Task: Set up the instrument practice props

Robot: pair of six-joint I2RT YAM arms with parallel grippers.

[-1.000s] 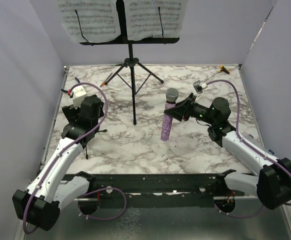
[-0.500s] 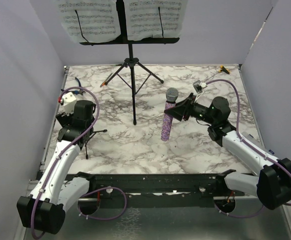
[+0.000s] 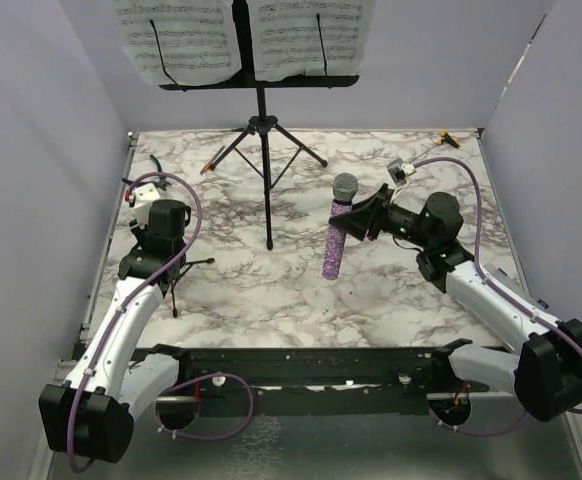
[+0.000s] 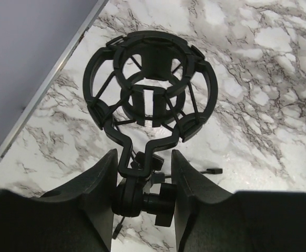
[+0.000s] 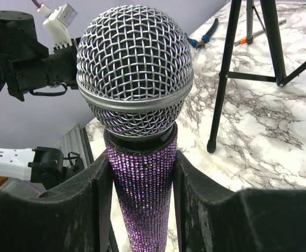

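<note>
**A:** From overhead, where are the props?

**B:** The tall black tripod music stand (image 3: 262, 124) is at the back of the marble table (image 3: 271, 295), with white sheet-music pages (image 3: 181, 40) spread across its desk. The purple glitter microphone (image 3: 333, 250) is right of centre, head up and leaning a little, gripped by the right gripper (image 3: 349, 226). The small black tripod mic stand (image 3: 175, 288) stands near the left edge, with the left gripper (image 3: 164, 250) over it.

**A:** And the left wrist camera?

**B:** It looks down on the mic stand's round shock-mount cage. The fingers (image 4: 103, 178) have narrowed onto the swivel joint just below the cage, one on each side, and they clamp it.

**A:** The right wrist camera?

**B:** Its fingers (image 5: 195, 194) are closed on the glittered handle just under the mesh head. The music stand's legs are behind on the right, with blue-handled pliers (image 5: 205, 35) lying beyond them. I cannot tell whether the microphone's lower end touches the table.
</note>
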